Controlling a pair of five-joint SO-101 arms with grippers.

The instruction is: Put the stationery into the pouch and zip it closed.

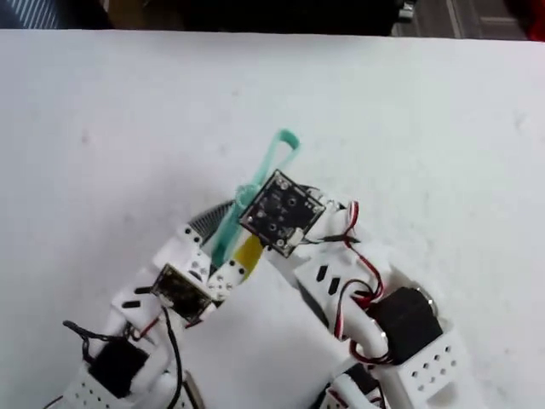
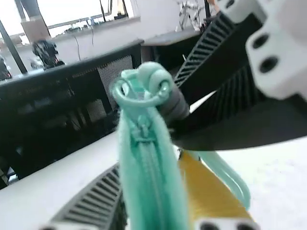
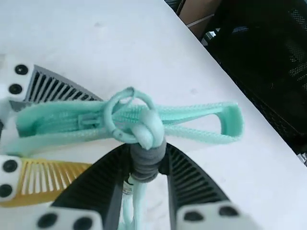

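Observation:
A teal pouch (image 1: pixel 228 223) stands on its edge on the white table, zipper side up. My left gripper (image 2: pixel 148 213) is shut on the pouch (image 2: pixel 149 177), with a grey ribbed finger (image 3: pixel 53 88) on one side and a yellow one (image 3: pixel 45 179) on the other. My right gripper (image 3: pixel 144 167), with black ribbed fingers (image 2: pixel 225 52), is shut on the grey and teal zipper pull (image 3: pixel 145 148) at the end of the zip. The slider (image 3: pixel 88 120) sits just behind the pull's ring. A teal strap loop (image 1: pixel 286 141) sticks out past the pull, away from the arms.
Both arms meet over the near middle of the white table (image 1: pixel 409 128); the right arm's camera board (image 1: pixel 281 211) covers its fingers from above. The table's far edge (image 1: pixel 255 32) runs along the back. Dark chairs (image 2: pixel 57 110) stand beyond it.

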